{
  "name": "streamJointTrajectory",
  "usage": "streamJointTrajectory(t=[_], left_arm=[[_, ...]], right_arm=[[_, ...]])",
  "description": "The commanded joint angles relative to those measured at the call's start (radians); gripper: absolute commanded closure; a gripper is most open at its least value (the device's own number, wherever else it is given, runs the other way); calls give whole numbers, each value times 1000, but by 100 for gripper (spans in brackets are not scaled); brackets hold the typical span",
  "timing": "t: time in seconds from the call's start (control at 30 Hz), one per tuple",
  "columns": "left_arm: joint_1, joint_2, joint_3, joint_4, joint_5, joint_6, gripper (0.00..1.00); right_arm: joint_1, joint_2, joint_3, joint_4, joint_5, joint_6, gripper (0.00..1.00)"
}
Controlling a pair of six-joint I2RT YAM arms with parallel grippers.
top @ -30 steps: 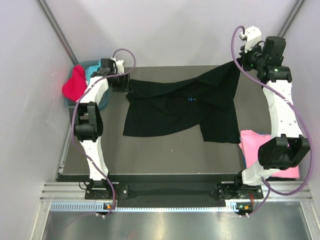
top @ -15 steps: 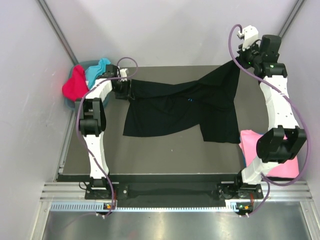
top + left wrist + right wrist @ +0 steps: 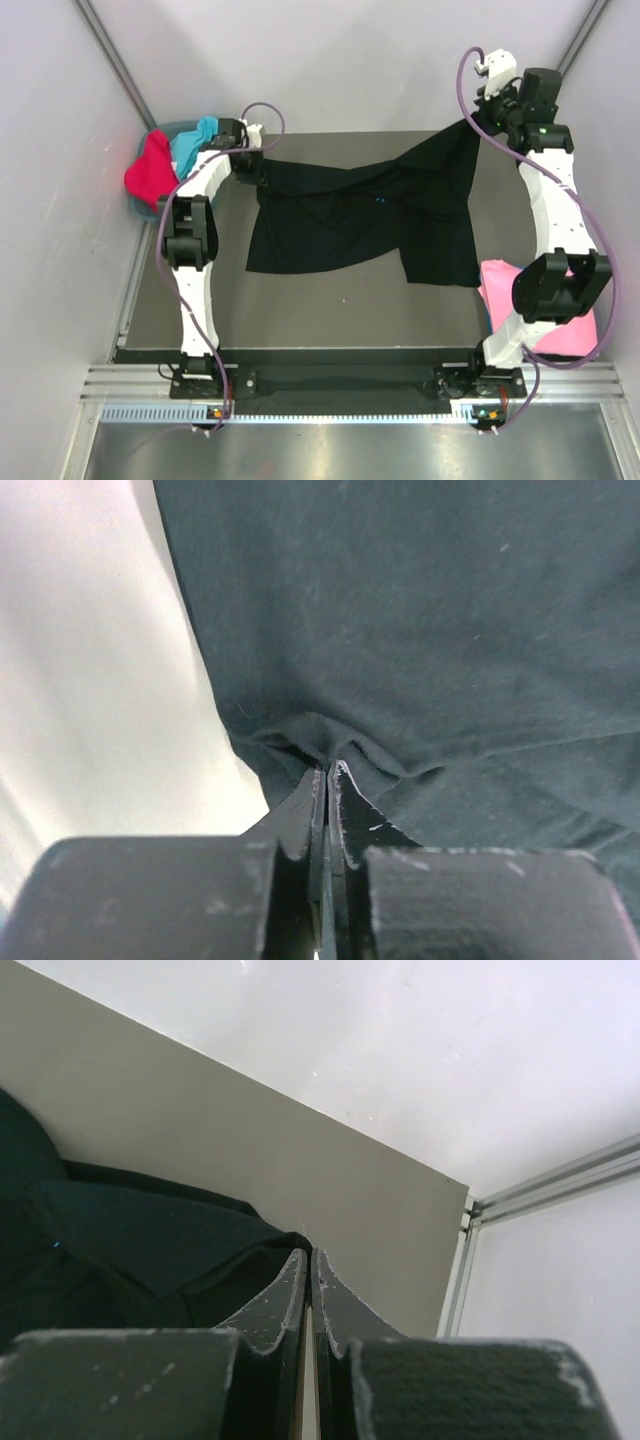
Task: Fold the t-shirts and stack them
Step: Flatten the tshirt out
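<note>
Basket (image 3: 143, 209) on the tabletop (image 3: 330, 310) holds a red tee (image 3: 148, 168) and a turquoise tee (image 3: 190, 145).
Left gripper (image 3: 328, 770) and right gripper (image 3: 308, 1255) each pinch the spread black tee (image 3: 350, 215); a pink tee (image 3: 500, 285) lies near right.

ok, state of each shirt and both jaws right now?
black t-shirt: unfolded, rumpled, far-right corner lifted
pink t-shirt: lying flat, near-right, partly behind right arm
red t-shirt: bunched, far left
turquoise t-shirt: bunched beside red
left jaws: shut on black t-shirt's edge
right jaws: shut on its lifted corner
</note>
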Motion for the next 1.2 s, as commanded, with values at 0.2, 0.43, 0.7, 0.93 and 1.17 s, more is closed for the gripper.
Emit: streamJointTrajectory(t=[0.2, 0.43, 0.7, 0.93, 1.17], left_arm=[[5, -330, 65, 99, -16, 36, 100], [28, -482, 20, 138, -98, 14, 100], [40, -588, 23, 153, -127, 11, 100], [48, -787, -76, 318, -202, 19, 100], [48, -960, -118, 366, -227, 57, 100]], right_arm=[[-75, -40, 185, 100, 16, 98, 100], [-184, -44, 212, 122, 4, 204, 100], [-188, -112, 198, 111, -43, 233, 100], [-190, -196, 274, 88, -78, 241, 100], [-196, -392, 222, 100, -84, 209, 100]])
